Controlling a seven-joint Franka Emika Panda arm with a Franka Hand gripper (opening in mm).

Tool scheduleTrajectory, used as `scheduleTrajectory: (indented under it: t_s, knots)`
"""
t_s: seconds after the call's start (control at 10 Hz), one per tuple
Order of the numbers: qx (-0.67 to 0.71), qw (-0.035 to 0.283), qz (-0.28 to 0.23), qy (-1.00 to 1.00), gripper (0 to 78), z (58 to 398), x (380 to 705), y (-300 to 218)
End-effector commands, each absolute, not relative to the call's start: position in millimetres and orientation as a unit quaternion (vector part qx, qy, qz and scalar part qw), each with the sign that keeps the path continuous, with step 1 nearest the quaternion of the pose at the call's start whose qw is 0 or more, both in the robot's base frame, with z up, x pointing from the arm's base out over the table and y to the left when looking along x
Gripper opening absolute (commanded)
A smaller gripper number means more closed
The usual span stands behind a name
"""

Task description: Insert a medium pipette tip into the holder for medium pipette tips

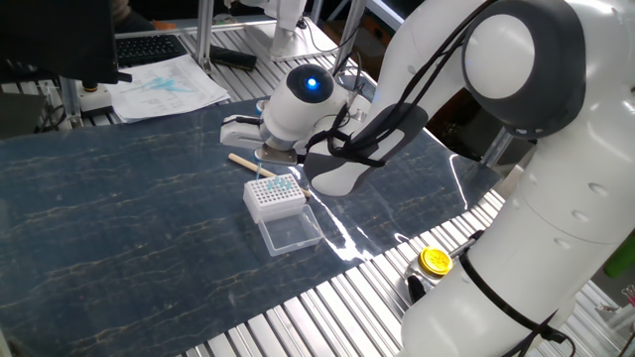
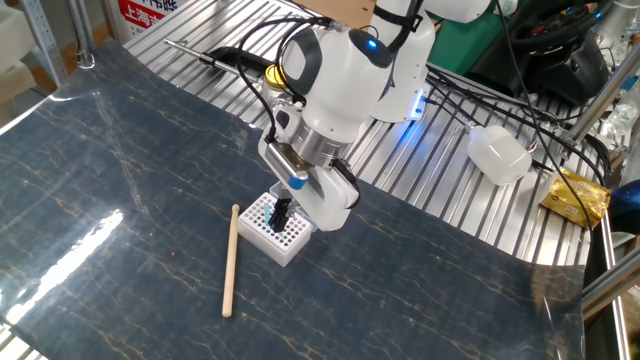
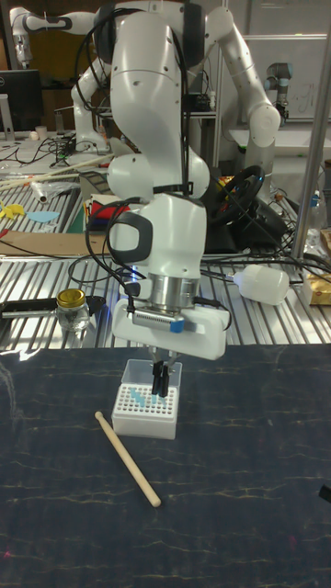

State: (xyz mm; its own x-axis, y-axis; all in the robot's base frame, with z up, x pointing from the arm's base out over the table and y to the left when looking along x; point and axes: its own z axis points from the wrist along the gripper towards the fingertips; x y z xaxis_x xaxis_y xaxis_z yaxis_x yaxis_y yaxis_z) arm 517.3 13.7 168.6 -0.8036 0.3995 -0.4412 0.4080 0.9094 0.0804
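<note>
fingers (image 3: 161,378) pinched together (tips low) over holder (image 3: 145,412).

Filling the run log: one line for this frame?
phase: insertion | pincer: low over tip holder grid | grip state: unclear | holder lid: open | wooden stick: beside holder

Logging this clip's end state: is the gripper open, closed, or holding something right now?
Gripper: black fingers close together, right above the white rectangular holder with a grid of small round holes; whether they pinch a tip cannot be told.
</note>
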Motion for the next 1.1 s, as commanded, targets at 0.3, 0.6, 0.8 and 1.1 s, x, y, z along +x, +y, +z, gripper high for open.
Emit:
scheduleTrajectory:
  t_s: [0.3, 0.6, 0.8, 1.1]
  knots:
    - [0.206, 0.239, -0.019, 0.949, 1.2, 165.0, 517.5, 14.9]
    - [0.205, 0.241, -0.022, 0.948, 1.2, 163.5, 517.0, 15.4]
    - [0.202, 0.245, -0.027, 0.948, 1.2, 161.4, 516.0, 16.2]
    - [0.203, 0.241, -0.026, 0.949, 1.2, 160.6, 515.0, 16.7]
